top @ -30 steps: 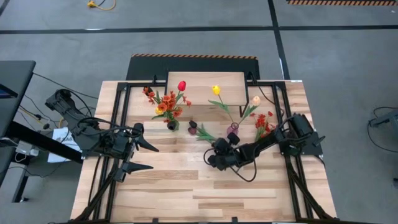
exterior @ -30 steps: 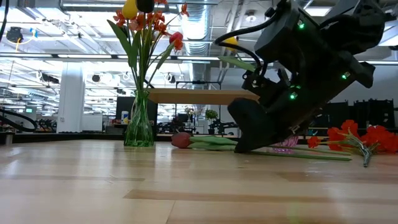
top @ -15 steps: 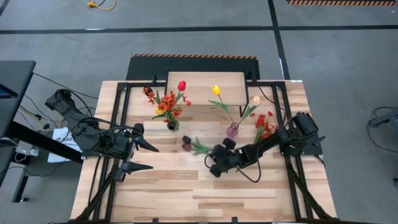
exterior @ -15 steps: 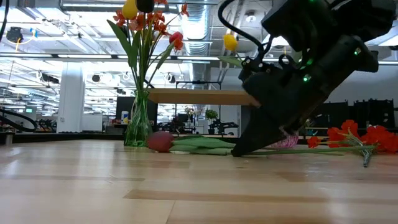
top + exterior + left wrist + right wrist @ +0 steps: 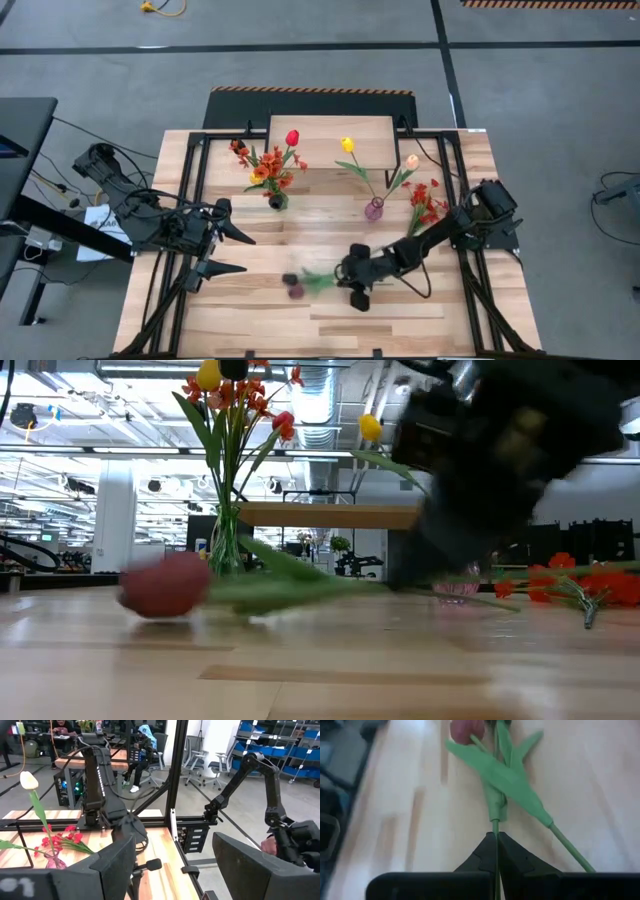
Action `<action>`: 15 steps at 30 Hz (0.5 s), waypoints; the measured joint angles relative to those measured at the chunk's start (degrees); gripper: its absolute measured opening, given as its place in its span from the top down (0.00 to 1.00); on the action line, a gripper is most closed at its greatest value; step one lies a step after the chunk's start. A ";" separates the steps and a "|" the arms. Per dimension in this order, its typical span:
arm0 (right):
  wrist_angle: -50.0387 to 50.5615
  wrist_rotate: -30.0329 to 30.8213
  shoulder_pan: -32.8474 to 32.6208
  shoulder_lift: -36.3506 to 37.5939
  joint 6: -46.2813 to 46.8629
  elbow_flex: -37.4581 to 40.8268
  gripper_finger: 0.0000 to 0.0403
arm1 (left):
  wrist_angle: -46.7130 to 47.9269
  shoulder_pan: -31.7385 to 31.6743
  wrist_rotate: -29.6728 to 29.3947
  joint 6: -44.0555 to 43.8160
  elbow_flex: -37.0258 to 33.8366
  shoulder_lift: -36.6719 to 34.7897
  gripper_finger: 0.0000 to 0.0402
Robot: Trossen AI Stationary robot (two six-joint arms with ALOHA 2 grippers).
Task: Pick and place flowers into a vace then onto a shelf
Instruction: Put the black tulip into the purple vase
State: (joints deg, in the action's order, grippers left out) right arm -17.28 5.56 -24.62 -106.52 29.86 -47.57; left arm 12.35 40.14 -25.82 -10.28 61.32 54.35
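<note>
A dark maroon tulip (image 5: 294, 289) lies stretched toward the table's left from my right gripper (image 5: 340, 278), which is shut on the green stem of the black tulip beside it near the table's middle front. In the low view its blurred head (image 5: 164, 585) sits low by the tabletop. A green glass vase (image 5: 224, 560) holds several flowers (image 5: 272, 165). A small pink vase (image 5: 374, 209) holds a yellow and a cream tulip. A red-orange spray (image 5: 424, 200) lies on the table at the right. The shelf (image 5: 330, 135) stands at the far middle. My left gripper (image 5: 175, 870) hangs open above the left side. My right gripper pinches the black tulip's stem (image 5: 496, 826) between its two shut fingers, just below the leaves. The fingers slant down from the table's right and lie along the stem. The flower stretches away from them, head farthest out; whether the head touches the table I cannot tell.
A second thin green stem (image 5: 570, 851) runs past the right fingers on the tabletop. Black frame rails (image 5: 196, 190) run along both sides of the slatted table. Bare wood lies toward the near edge (image 5: 330, 325).
My right gripper has moved toward the table's near edge and a little left, rising and turning as it went. The maroon tulip has come along with it, from beside the green vase out to the open middle front, its head now nearer the low camera.
</note>
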 joint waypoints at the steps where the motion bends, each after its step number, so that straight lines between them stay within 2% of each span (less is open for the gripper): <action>1: -0.35 0.06 0.10 0.07 -0.40 -0.41 1.00 | 0.07 0.00 0.00 -0.15 0.00 0.00 0.37; 15: -1.44 -0.54 -0.93 7.96 -6.38 -1.33 1.00 | 0.33 0.00 0.02 -0.31 0.00 0.00 0.37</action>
State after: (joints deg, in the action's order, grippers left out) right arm -18.72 5.02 -25.55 -98.56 23.48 -48.90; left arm 12.69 40.14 -25.81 -10.59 61.32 54.35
